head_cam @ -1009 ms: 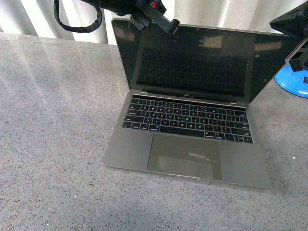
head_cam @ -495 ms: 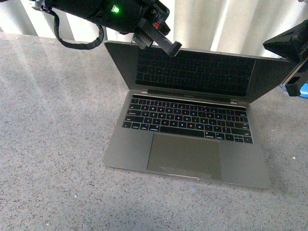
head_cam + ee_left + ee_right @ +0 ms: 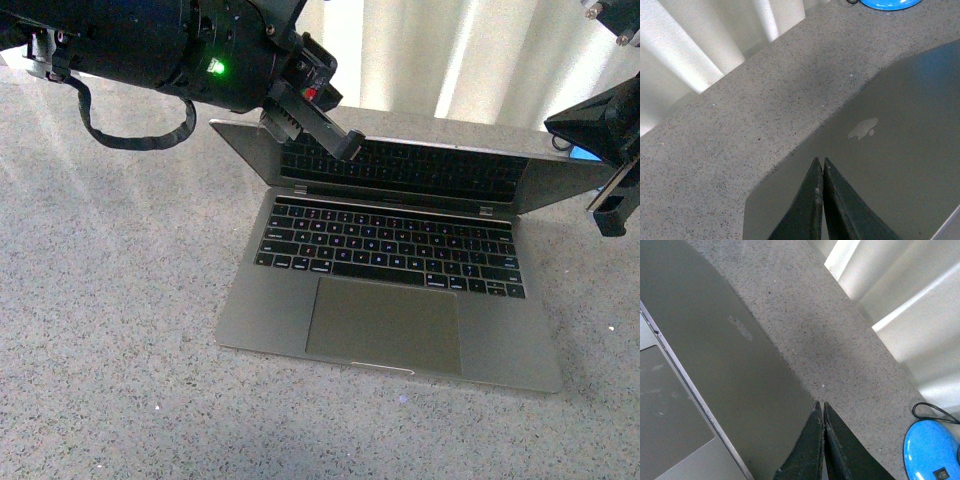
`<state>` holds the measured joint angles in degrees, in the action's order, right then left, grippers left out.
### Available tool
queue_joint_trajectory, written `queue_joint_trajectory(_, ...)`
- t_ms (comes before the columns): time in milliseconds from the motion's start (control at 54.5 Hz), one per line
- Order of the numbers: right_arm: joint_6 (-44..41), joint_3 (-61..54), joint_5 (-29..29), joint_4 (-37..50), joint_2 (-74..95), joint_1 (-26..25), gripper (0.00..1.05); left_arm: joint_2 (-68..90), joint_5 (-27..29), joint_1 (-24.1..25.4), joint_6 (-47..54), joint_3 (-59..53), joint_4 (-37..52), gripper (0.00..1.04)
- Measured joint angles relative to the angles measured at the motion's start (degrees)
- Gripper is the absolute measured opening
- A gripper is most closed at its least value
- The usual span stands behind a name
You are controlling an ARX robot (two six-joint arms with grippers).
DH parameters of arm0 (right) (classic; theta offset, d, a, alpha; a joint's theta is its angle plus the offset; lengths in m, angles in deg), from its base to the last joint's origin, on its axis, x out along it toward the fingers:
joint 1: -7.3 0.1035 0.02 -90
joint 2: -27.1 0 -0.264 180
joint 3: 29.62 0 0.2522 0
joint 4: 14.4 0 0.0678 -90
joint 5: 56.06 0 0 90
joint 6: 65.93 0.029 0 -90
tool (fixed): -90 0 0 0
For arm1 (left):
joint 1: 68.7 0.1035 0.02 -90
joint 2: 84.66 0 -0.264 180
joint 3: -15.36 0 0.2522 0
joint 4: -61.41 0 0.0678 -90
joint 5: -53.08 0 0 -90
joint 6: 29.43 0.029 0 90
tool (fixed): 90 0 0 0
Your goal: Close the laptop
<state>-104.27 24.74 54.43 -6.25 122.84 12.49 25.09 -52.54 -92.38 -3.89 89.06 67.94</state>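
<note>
The grey laptop [image 3: 262, 312] lies open on the speckled table, its lid [image 3: 430, 168] tilted far down over the black keys. My left gripper [image 3: 350, 146] is shut, with its tip against the lid's upper edge near the left side. In the left wrist view the shut left gripper [image 3: 820, 161] rests over the lid's grey back [image 3: 900, 150], close to the apple logo [image 3: 863, 129]. My right gripper [image 3: 552, 124] is shut and hangs by the lid's right corner. In the right wrist view the right gripper [image 3: 821, 405] sits at the edge of the lid [image 3: 715, 340].
A blue round device [image 3: 932, 450] with a black cable lies on the table behind the laptop's right side; it shows in the left wrist view as the blue device [image 3: 890, 3]. White pleated curtains [image 3: 450, 60] close off the back. The grey table [image 3: 100, 330] extends left and in front.
The lid has swung from near upright to a low angle over the keyboard. My left gripper came down and forward with its upper edge. The right arm sank a little.
</note>
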Motion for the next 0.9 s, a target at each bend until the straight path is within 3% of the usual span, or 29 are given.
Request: queue_joint_trajectory(899,-0.3,-5.1,0.0,1.7,-0.5,0.5,0.01,-0.3,-1.1,-1.3,-3.7,-5.7,3.8,0.04)
